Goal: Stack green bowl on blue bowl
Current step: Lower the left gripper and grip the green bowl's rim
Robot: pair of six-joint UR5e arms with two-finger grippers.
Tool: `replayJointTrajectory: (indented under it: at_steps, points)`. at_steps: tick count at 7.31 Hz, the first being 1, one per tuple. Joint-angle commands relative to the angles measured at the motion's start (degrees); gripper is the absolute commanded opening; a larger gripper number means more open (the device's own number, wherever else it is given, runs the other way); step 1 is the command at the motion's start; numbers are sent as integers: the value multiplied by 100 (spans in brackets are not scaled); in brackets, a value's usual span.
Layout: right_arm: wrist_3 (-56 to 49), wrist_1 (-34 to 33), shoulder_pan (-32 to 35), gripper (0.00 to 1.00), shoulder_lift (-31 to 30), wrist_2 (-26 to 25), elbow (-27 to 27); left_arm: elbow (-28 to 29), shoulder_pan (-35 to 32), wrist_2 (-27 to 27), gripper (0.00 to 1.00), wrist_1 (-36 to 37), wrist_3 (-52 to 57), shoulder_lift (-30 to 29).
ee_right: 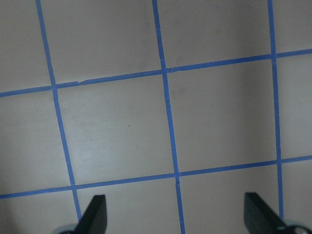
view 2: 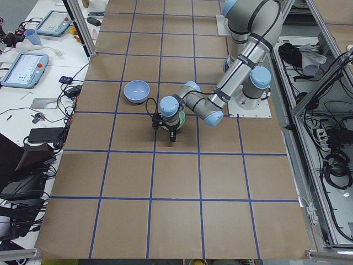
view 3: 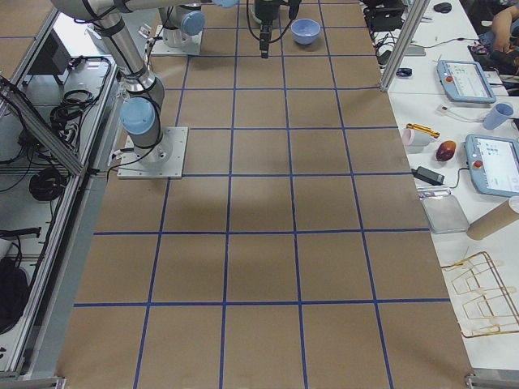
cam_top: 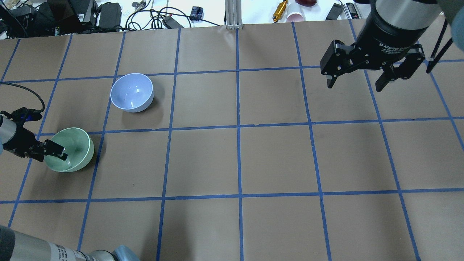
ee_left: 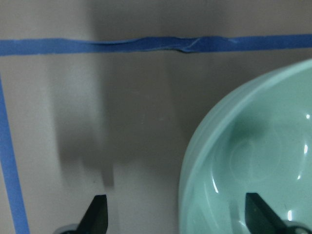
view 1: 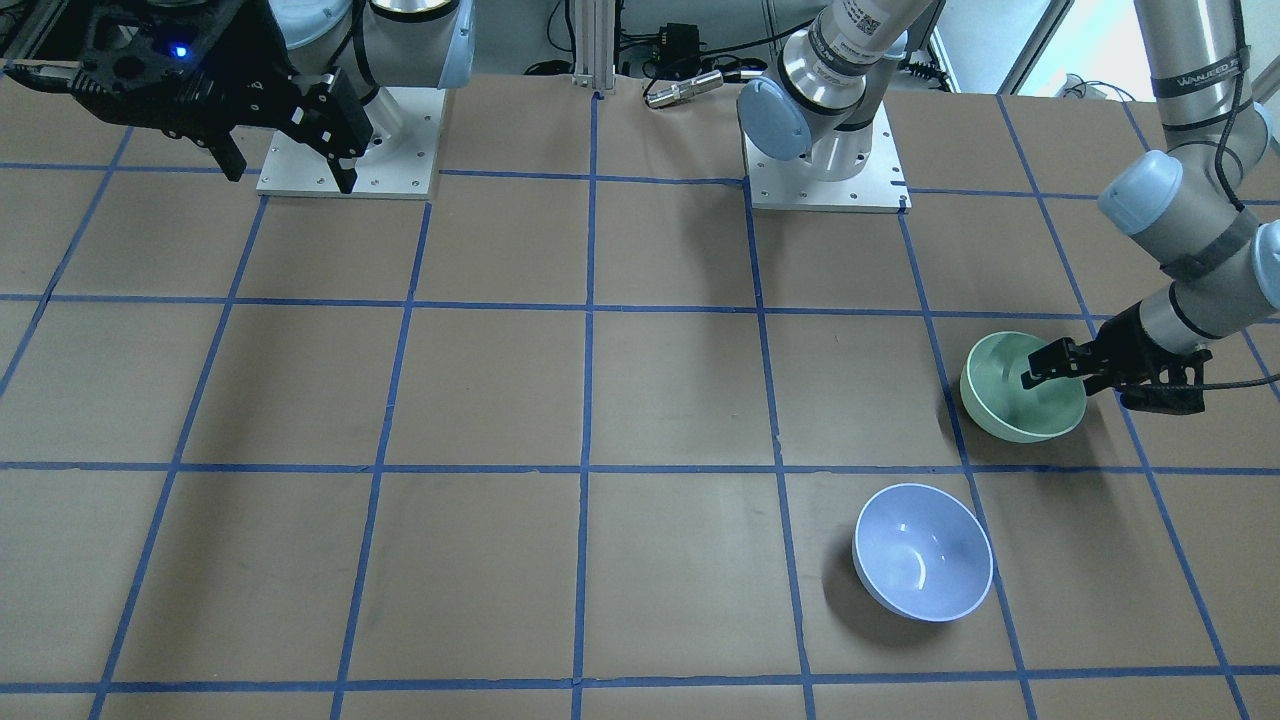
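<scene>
The green bowl (view 1: pixel 1000 400) (cam_top: pixel 78 145) sits on the table at my left side. My left gripper (view 1: pixel 1045 372) (cam_top: pixel 54 151) is open and straddles the bowl's left rim. In the left wrist view (ee_left: pixel 178 217) one finger is inside the bowl (ee_left: pixel 253 156) and the other is outside over the table. The blue bowl (view 1: pixel 922 552) (cam_top: pixel 131 92) stands upright and empty one grid square farther out, apart from the green bowl. My right gripper (cam_top: pixel 354 87) (view 1: pixel 290 178) is open and empty, high above the table on my right side.
The table (cam_top: pixel 239 159) is covered in brown paper with a blue tape grid. The two arm base plates (view 1: pixel 825 185) (view 1: pixel 350 150) sit at the robot's edge. Cables, a cup and small tools (cam_top: pixel 293 14) lie beyond the far edge.
</scene>
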Motion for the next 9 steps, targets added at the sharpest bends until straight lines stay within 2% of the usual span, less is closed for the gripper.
replayJointTrajectory:
  at_steps: [1, 2, 3, 4, 5, 9]
  points:
    - [0, 5, 0, 100, 0, -3, 8, -27, -1, -12, 100, 0, -3, -40]
    - [0, 5, 0, 100, 0, -3, -1, -27, -1, -82, 77, 0, 14, -40]
    - [0, 5, 0, 100, 0, -3, 7, -27, -1, -91, 61, 0, 23, -40]
    - [0, -3, 0, 100, 0, -3, -1, -27, -1, -91, 40, 0, 84, -40]
    - [0, -3, 0, 100, 0, -3, -1, -19, -1, -91, 1, 0, 93, -31]
    - [0, 5, 0, 100, 0, -3, 8, -10, -1, -109, 0, 9, 111, -31]
